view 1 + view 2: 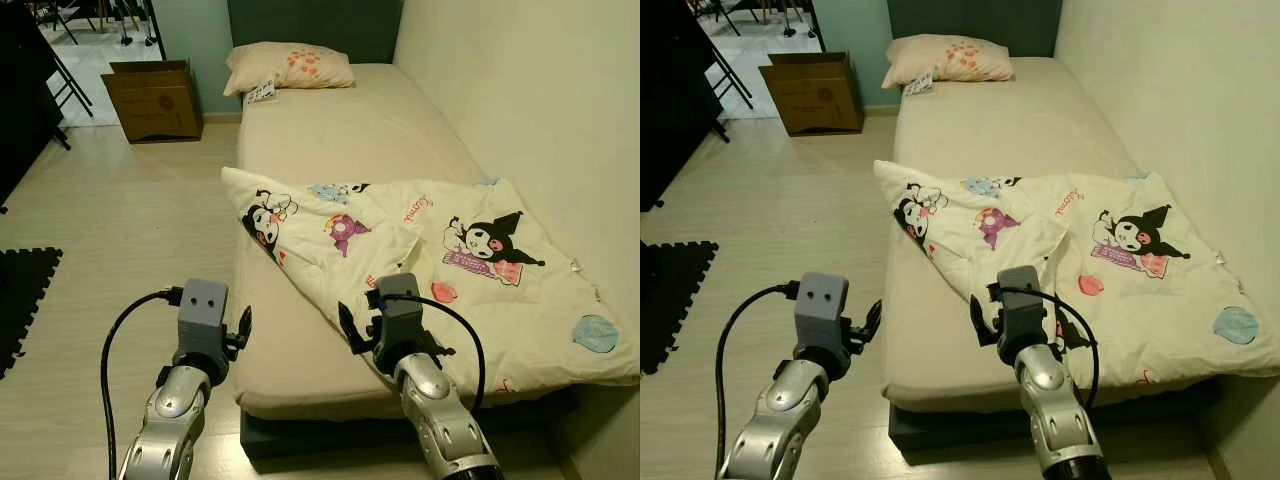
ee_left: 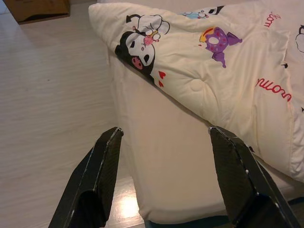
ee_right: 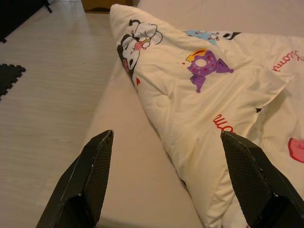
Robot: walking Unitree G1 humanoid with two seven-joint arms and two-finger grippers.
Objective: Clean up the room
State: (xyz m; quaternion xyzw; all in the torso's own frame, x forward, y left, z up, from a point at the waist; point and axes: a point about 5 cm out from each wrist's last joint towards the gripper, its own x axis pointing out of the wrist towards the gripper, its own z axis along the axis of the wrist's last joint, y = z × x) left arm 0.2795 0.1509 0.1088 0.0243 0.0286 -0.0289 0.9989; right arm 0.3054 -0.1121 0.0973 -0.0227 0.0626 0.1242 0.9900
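A cream quilt (image 1: 440, 250) printed with cartoon figures lies rumpled over the near half of the bed (image 1: 350, 130), one corner folded over and pointing at the bed's left edge. At the head rests a pillow (image 1: 290, 68) with a small printed card (image 1: 262, 92) beside it. My left gripper (image 2: 164, 128) hangs open over the bed's near left edge, half above the floor, short of the quilt. High above the sheet, my right gripper (image 3: 166, 133) stands open, its fingers either side of the quilt's folded edge without touching it.
An open cardboard box (image 1: 155, 100) stands on the wood floor beyond the bed's left side. A black foam mat (image 1: 20, 300) lies at the far left. The wall (image 1: 520, 90) runs along the bed's right side. Dark furniture legs show at the top left.
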